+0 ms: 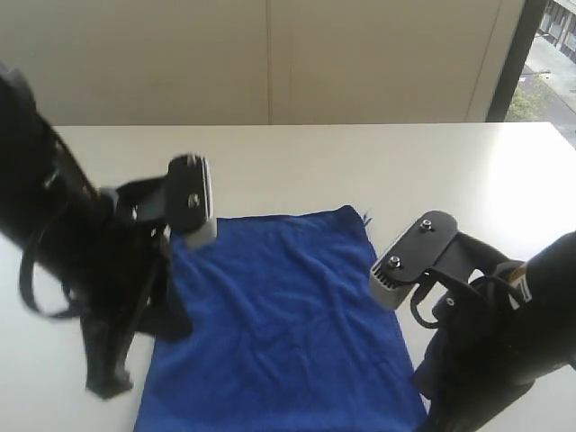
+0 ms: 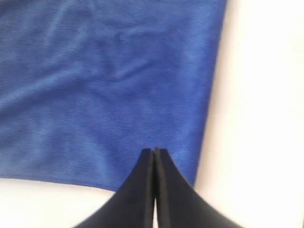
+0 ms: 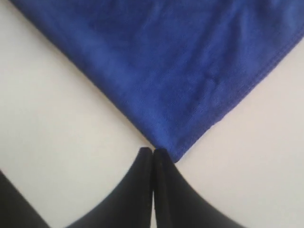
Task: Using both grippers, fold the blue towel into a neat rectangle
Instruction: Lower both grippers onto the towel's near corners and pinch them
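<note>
- The towel (image 1: 279, 315) lies spread flat on the white table (image 1: 360, 162), blue and in a single layer with a few soft wrinkles. It sits between the two arms, and its near edge runs out of the exterior view.
- The left arm (image 1: 54, 225) stands at the towel's left side. Its grey-faced wrist block hangs over the far left corner of the cloth.
- The right arm (image 1: 504, 333) stands at the towel's right side. Its wrist block is just beside the right hem, towards its far end.
- The left gripper (image 2: 154, 153) is clenched. Its two black jaws are pressed together along their whole visible length, with only a thin seam between them and nothing caught in it.
- In the left wrist view the towel (image 2: 109, 85) fills most of the picture. The jaw tips show in front of the cloth, just inside one of its corners, where two hems meet close by. Bare table shows past both hems.
- Whether these tips touch the cloth or hang above it cannot be told.
- The right gripper (image 3: 153, 152) is also clenched, jaw against jaw, and holds nothing.
- In the right wrist view the towel (image 3: 180, 71) tapers to a corner aimed at the jaws. The corner's point lies just beside the tips, and the tips show over bare table rather than cloth.
- The cloth widens away from the right jaws, and its stitched hem is clear along one side.
- Contact between the right tips and the hem cannot be judged.
</note>
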Available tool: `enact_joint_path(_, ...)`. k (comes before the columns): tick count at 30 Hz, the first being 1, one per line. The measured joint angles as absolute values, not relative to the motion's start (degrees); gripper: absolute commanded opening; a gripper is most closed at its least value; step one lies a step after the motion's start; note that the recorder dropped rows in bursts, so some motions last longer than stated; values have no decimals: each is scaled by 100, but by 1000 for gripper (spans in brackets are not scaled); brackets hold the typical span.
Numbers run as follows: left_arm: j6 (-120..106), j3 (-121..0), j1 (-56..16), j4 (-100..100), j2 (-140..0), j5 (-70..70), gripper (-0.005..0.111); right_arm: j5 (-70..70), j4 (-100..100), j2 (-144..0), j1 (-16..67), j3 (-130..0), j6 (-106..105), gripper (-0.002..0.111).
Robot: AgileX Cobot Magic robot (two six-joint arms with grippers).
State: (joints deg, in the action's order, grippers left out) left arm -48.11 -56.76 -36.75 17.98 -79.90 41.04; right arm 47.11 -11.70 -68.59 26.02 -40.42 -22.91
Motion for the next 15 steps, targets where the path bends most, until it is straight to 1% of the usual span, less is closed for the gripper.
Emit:
enact_joint_path(4,-4924,-4648,-4104,1811,-7816,3786,0,5210,-1170,-6859,2602,-4324,-3003,0)
enact_joint_path(6,-5147,-4130,-4211,1659,-7839,3481,0,5291,-1170,-6859,2602,-4378,-3791,0)
enact_joint_path(8,-5205,-3948,-4222,1560,-7839,3194,0,5301,-1170,-6859,2602,-4377,-4250,0)
enact_joint_path(10,-5219,-3905,-4222,1536,-7839,2915,3,5295,-1170,-6859,2602,-4377,-4641,6)
enact_joint_path(12,-5219,-3896,-4245,1521,-7839,2753,19,5105,-1170,-6859,2602,-4365,-4848,22)
enact_joint_path(13,-5219,-3891,-4254,1521,-7839,2753,32,4954,-1170,-6859,2602,-4322,-4987,30)
enact_joint_path(14,-5219,-3891,-4254,1521,-7839,2814,41,4824,-1170,-6859,2602,-4242,-5239,37)
enact_joint_path(15,-5219,-3891,-4254,1521,-7839,2879,52,4727,-1170,-6884,2602,-4156,-5463,41)
